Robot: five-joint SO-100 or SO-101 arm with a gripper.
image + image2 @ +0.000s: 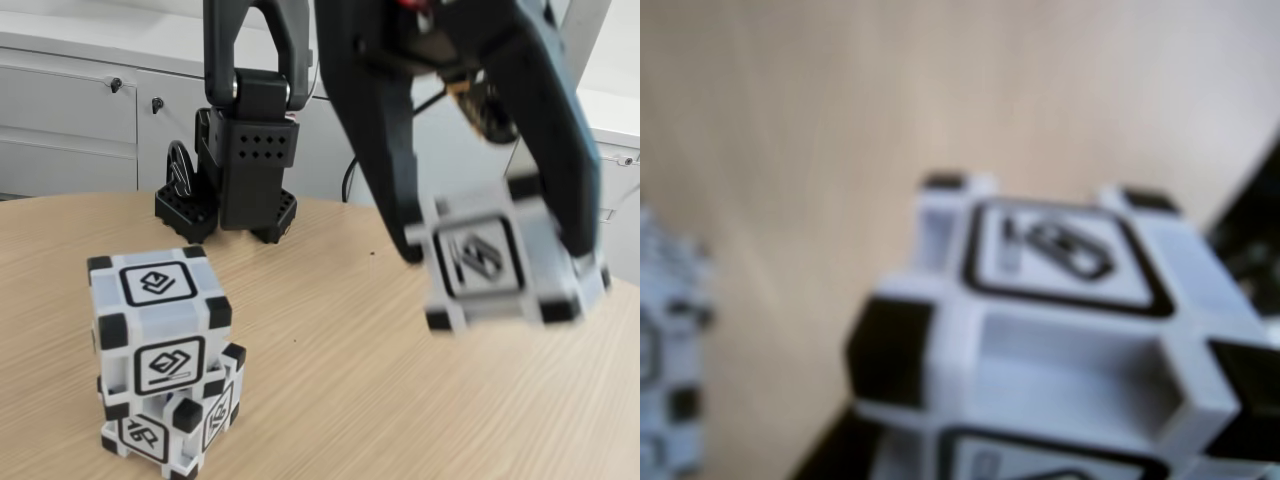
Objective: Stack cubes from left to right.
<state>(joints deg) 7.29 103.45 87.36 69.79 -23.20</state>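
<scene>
In the fixed view two white cubes with black corners stand stacked at the lower left: the upper cube (pixel 160 325) rests on the lower cube (pixel 170 430), turned a little against it. At the right a third cube (pixel 505 262) hangs above the table, blurred, with my dark gripper (pixel 495 250) shut on its two sides. The wrist view shows this held cube (pixel 1060 330) close up and blurred. At that view's left edge a slice of the stack (pixel 665 340) appears over the wooden table (pixel 840 130).
The arm's black base (pixel 230 195) is clamped at the table's far edge, behind the stack. Open wooden tabletop (pixel 330 360) lies between the stack and the held cube. White cabinets (pixel 70 110) stand behind the table.
</scene>
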